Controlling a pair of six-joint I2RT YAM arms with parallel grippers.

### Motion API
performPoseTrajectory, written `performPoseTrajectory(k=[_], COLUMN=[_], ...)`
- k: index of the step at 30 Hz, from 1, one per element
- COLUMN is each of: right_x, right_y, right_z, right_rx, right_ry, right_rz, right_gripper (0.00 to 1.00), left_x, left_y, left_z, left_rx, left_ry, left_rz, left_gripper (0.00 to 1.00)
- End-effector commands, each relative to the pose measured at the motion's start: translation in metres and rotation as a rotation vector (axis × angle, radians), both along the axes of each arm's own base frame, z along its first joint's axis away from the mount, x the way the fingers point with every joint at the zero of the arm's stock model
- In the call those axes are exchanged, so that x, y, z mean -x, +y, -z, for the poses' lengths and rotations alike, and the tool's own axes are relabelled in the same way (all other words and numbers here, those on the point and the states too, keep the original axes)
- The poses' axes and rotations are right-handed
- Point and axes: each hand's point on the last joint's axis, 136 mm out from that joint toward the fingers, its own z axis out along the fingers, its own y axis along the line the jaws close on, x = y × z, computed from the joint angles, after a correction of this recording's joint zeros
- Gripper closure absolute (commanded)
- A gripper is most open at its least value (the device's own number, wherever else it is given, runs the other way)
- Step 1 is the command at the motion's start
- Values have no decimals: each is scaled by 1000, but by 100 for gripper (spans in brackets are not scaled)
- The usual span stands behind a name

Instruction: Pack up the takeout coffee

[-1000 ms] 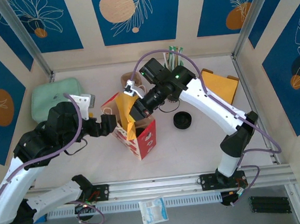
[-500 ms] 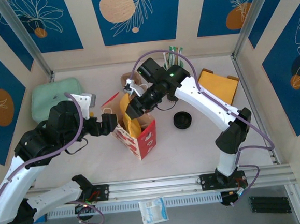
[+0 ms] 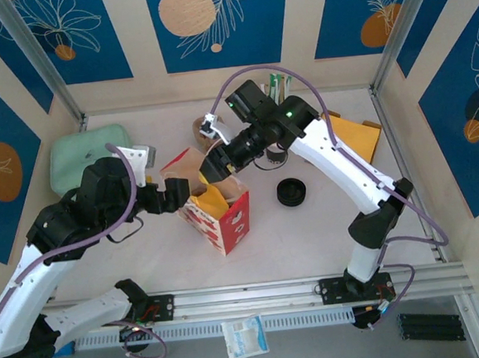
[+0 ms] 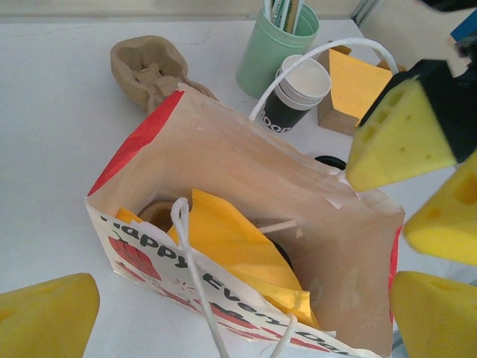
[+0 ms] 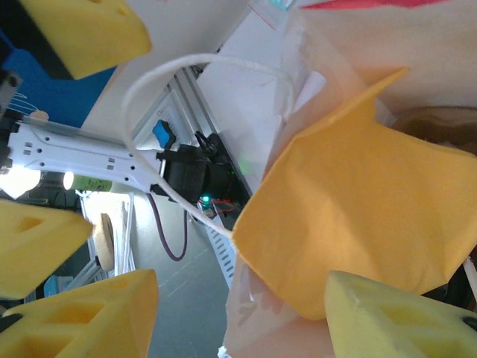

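A stack of empty white cups with a dark band stands upright on the table beyond the bag, next to the green cup. The red-and-white paper bag [image 3: 226, 217] [image 4: 246, 186] stands open with a yellow paper sheet [image 4: 231, 239] [image 5: 358, 216] inside. My left gripper [image 3: 177, 196] [image 4: 238, 321] is open at the bag's near-left rim, a foam finger on either side of it. My right gripper [image 3: 212, 169] [image 5: 238, 321] hangs open just above the bag's far side, its jaws apart over the yellow sheet and shut on nothing.
A pale green cup of sticks [image 4: 276, 48] [image 3: 278, 85] stands at the back. A black lid [image 3: 291, 192] lies right of the bag. A cardboard cup carrier [image 4: 149, 67], an orange box [image 3: 352, 137] and a green pad [image 3: 88, 153] sit around.
My right gripper has opened and let go of the yellow sheet, which now sits lower in the bag. It has pulled back slightly. The left arm has barely moved.
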Motion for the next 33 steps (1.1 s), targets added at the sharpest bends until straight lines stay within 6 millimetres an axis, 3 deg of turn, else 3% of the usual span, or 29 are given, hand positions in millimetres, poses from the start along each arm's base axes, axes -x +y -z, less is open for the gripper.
performPoseTrajectory(k=[1,7,17,27,30,33], right_x=[11,15,5,15,16,16], right_y=[-8,-8,11,33,37,38], right_z=[-21,-25,16,44,50,54], right_rx=[-24,-21,65,102,109,117], right_ry=[-22,-41,-31,23,34,42], right_rz=[2,17,78,12,3,2], right_gripper=[39,39,39,42,46,61], left_x=[-1,-2,-2,-2,-2,-2], left_y=[-1,2,7,9,9,9], left_z=[-16,-17,-22,-19,-19,-19], left_rx=[25,13,8,2,1,1], left_ry=[-44,-55,-74,-74,-75,-75], left_rz=[3,-7,-20,-27,-29,-29], left_gripper=[1,1,1,1,1,0])
